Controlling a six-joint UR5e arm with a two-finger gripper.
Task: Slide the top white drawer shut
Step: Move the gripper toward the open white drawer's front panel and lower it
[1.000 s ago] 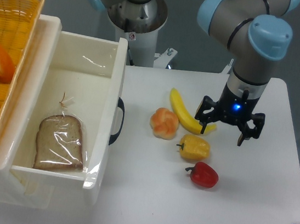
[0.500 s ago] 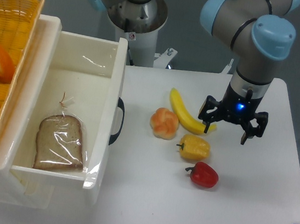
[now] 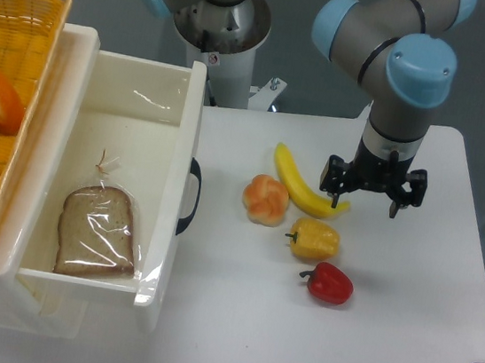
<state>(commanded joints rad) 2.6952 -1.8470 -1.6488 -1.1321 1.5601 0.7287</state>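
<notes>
The top white drawer [image 3: 188,121] stands pulled far out from the cabinet on the left, its flat front facing right with a dark curved handle [image 3: 191,197]. A bagged slice of bread [image 3: 97,232] lies inside it. My gripper [image 3: 364,207] hangs open over the right half of the table, well to the right of the drawer front, with nothing between its fingers. Its left finger is just beside the tip of a banana [image 3: 300,182].
A bread roll [image 3: 265,199], a yellow pepper [image 3: 314,239] and a red pepper [image 3: 329,283] lie between the drawer front and the gripper. A yellow wicker basket [image 3: 26,28] with food sits on top of the cabinet at the left.
The gripper has shifted slightly up and to the left and turned a little about its axis. The drawer and the food have not moved.
</notes>
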